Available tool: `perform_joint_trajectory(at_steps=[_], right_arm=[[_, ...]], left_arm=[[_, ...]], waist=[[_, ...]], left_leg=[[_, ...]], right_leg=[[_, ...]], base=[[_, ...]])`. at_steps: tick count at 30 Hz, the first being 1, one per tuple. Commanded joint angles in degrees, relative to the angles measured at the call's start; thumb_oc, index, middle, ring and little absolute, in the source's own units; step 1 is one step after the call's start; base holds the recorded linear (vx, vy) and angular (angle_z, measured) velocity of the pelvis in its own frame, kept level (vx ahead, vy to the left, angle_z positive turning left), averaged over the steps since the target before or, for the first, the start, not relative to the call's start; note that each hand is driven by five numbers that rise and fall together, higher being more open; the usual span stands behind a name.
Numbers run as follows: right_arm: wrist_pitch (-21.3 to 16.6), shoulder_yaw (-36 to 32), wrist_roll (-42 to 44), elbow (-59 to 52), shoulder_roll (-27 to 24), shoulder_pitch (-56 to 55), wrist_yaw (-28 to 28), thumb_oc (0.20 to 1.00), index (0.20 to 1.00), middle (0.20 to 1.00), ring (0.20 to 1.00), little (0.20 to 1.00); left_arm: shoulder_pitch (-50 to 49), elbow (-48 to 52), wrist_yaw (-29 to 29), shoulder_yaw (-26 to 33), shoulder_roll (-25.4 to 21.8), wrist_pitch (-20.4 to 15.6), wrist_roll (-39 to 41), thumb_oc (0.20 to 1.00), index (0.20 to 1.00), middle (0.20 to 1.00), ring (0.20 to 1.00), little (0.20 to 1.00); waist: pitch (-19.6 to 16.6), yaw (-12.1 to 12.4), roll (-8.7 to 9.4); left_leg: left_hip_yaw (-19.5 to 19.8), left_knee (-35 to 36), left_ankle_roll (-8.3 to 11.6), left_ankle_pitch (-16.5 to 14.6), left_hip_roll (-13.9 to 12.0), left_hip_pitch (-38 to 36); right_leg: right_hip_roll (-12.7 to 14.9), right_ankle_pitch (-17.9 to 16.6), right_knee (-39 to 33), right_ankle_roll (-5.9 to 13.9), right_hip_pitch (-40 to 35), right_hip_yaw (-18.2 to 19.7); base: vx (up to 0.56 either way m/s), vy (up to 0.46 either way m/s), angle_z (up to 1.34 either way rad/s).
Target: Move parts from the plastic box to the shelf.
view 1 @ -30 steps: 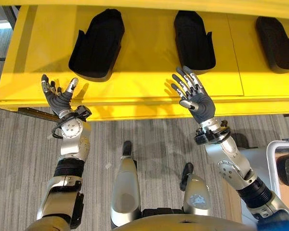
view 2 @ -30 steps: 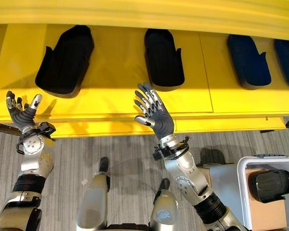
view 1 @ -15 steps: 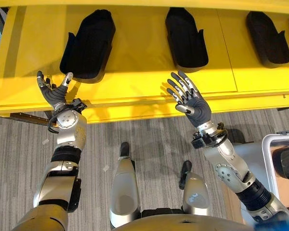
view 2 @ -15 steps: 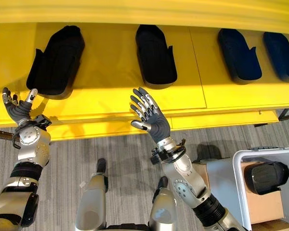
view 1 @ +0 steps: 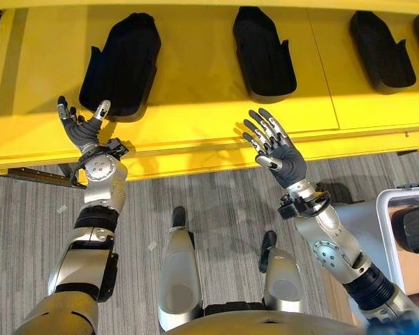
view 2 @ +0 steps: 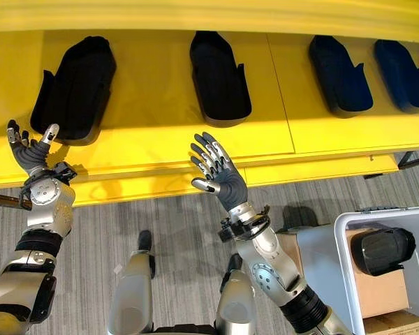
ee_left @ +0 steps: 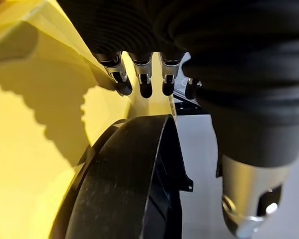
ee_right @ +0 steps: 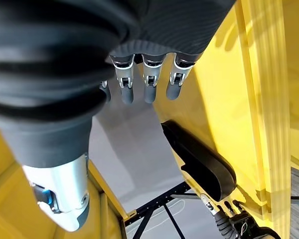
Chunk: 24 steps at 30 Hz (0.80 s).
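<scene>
The yellow shelf [view 2: 160,150] spans the scene from side to side, and everything is placed against it. On its surface lie five black parts in a row: the leftmost part [view 2: 73,87], the widest, sits toward the shelf's left end; the second part [view 2: 220,77] lies near the middle; the third, fourth and fifth parts lie toward the right end, well apart from the hands. Off the shelf's front right corner, down on the floor side, stands the white plastic box [view 2: 342,244], with one more black part [view 2: 380,250] resting inside it on a brown cardboard box [view 2: 380,293].

The right hand [view 2: 223,180] is raised at the shelf's front edge, below the second part, with its fingers spread and straight, holding nothing. The left hand [view 2: 31,152] is raised at the front edge below the leftmost part, fingers relaxed and splayed, also empty; its thumb tip is just beside that part's near end.

Compared with a second ago, both hands are in much the same raised, released pose. The whole picture has shifted, so more of the fourth part and of the plastic box is in sight. The left hand sits slightly closer to the leftmost part than before.
</scene>
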State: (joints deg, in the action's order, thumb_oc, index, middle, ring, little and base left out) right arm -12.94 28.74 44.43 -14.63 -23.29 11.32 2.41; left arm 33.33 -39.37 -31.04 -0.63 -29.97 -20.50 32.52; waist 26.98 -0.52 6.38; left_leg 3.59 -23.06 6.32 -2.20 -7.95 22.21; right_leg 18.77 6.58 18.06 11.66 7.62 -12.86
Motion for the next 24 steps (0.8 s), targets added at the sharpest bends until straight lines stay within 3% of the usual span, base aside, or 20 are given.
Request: perform_joint_trajectory(at_steps=[1,8,24], right_arm=[[-3.93,-0.46,1.61,-5.96,0.30,-0.54,-1.59,1.000,1.000,1.000,1.000,1.000],[-3.79,-1.24,1.12,-6.10,0.57,-0.36,-1.48,1.000,1.000,1.000,1.000,1.000],[-3.21,-1.97,0.75,-6.28,0.67,-0.41,-1.81,1.000,1.000,1.000,1.000,1.000]], left_arm=[[-0.16,1.58,3.30,-3.54,2.83,0.71,-1.67,1.000,1.000,1.000,1.000,1.000],[-3.82,6.77,4.93,-5.54,5.84,0.94,-3.28,1.000,1.000,1.000,1.000,1.000],[-8.00,13.39,6.69,-6.14,6.95,1.00,-4.79,1.000,1.000,1.000,1.000,1.000]], waist=[[-1.95,-0.80,1.43],[-1.64,-0.77,0.89],[-1.48,-0.50,0.05]], left_leg=[[-2.54,1.90,0.06,0.40,-3.00,-2.79],[-2.48,2.02,-0.17,0.41,-2.87,-2.93],[-2.42,1.72,-0.40,0.37,-2.66,-2.69]], right_leg=[[-0.44,-3.29,0.51,-1.92,2.88,2.60],[-0.32,-3.06,0.97,-2.11,2.91,2.65],[-0.10,-2.99,1.58,-2.25,3.16,2.63]], base=[[0.00,0.000,0.00],[0.00,0.000,0.00],[0.00,0.000,0.00]])
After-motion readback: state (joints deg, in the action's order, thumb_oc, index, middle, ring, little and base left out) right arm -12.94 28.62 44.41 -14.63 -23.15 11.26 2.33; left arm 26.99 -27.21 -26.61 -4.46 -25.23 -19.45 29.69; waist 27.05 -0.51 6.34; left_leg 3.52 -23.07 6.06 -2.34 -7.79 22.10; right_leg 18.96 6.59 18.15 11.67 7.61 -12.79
